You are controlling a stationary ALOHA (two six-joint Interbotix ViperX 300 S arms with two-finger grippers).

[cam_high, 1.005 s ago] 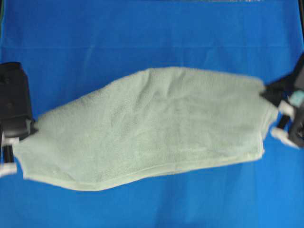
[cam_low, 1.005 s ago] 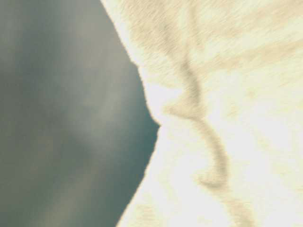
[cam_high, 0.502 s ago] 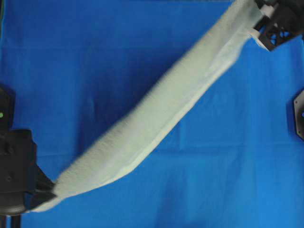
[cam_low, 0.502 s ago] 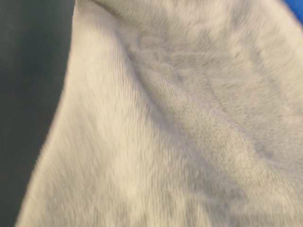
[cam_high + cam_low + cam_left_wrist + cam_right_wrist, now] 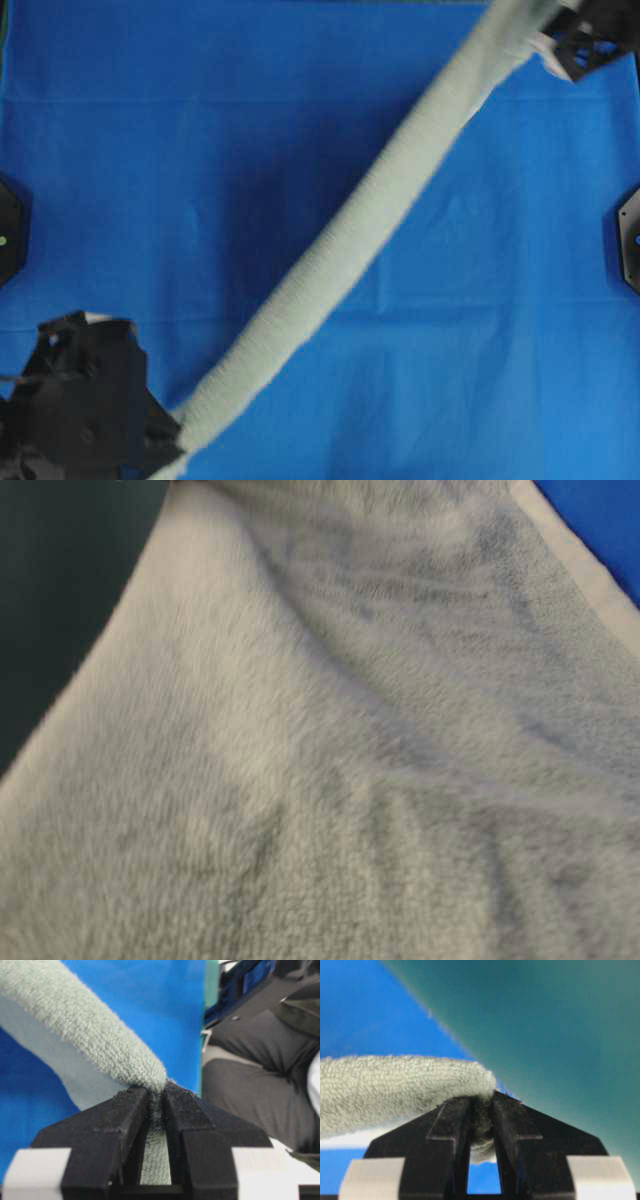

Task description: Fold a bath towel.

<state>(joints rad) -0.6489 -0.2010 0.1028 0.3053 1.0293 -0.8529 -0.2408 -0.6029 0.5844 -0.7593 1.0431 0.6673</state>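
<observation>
bath towel (image 5: 360,215) stretched edge-on as a diagonal band above the blue surface (image 5: 200,120), near-left corner to far-right corner. left end effector (image 5: 156,1101) and right end effector (image 5: 481,1106) each clamped on an end. step: carrying; next, lay it flat, evenly.

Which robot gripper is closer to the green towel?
Neither: both touch it. The left gripper is clamped on the towel at its lower end; the right gripper is clamped on the upper end.
</observation>
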